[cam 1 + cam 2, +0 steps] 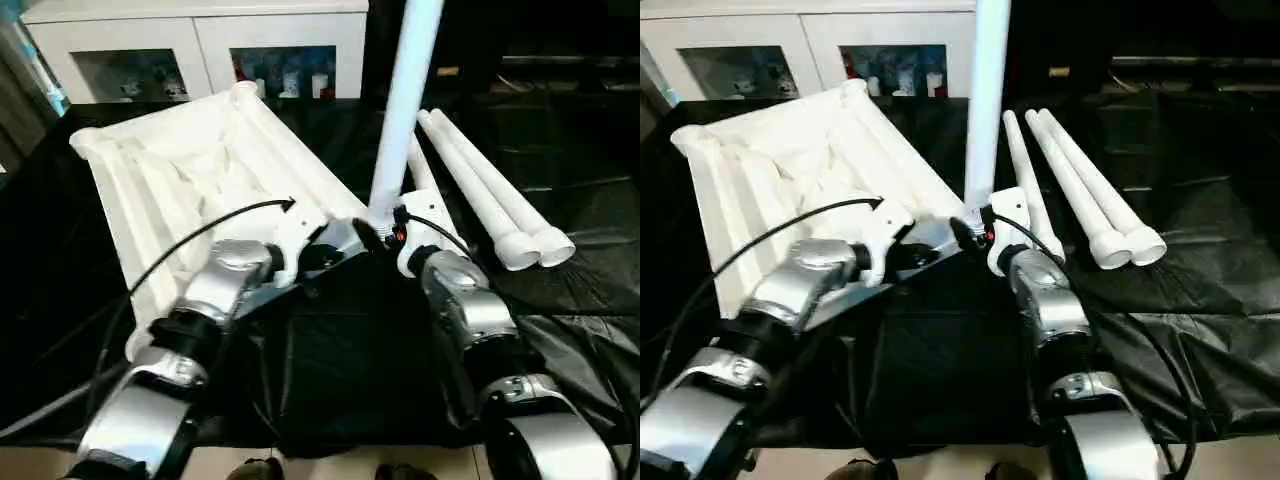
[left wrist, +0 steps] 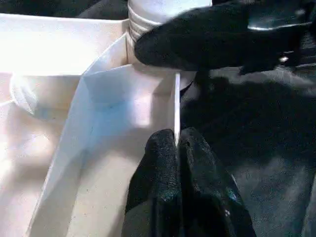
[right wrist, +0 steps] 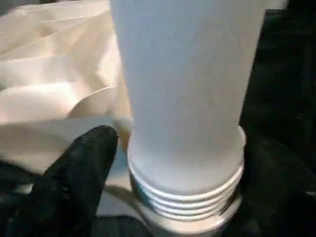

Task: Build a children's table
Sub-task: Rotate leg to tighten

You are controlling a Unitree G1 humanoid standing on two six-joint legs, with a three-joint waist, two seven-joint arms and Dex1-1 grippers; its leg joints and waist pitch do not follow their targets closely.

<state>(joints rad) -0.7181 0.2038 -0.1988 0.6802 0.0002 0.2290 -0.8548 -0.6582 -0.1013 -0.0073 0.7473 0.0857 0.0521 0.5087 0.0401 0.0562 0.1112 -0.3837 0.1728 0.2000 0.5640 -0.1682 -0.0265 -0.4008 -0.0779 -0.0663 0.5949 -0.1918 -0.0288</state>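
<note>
A black sheet is spread over the whole work surface, and a white glass-door cabinet is seen along its far edge. The table top is laid upside down on the sheet's left half, ribbed underside up, with its round corner sockets at the corners.

One leg is stood upright at the top's near right corner socket, its threaded end sat right at the socket's mouth; how far it's screwed in can't really be told from the close views. Three more legs are laid side by side on the sheet's right half, just beyond the standing one, wide ends toward the near edge.

The left gripper is pinched closed on the thin edge wall of the table top, right beside that corner. The right gripper is wrapped around the base of the upright leg, one black finger seen on either side, so it's gripped.
</note>
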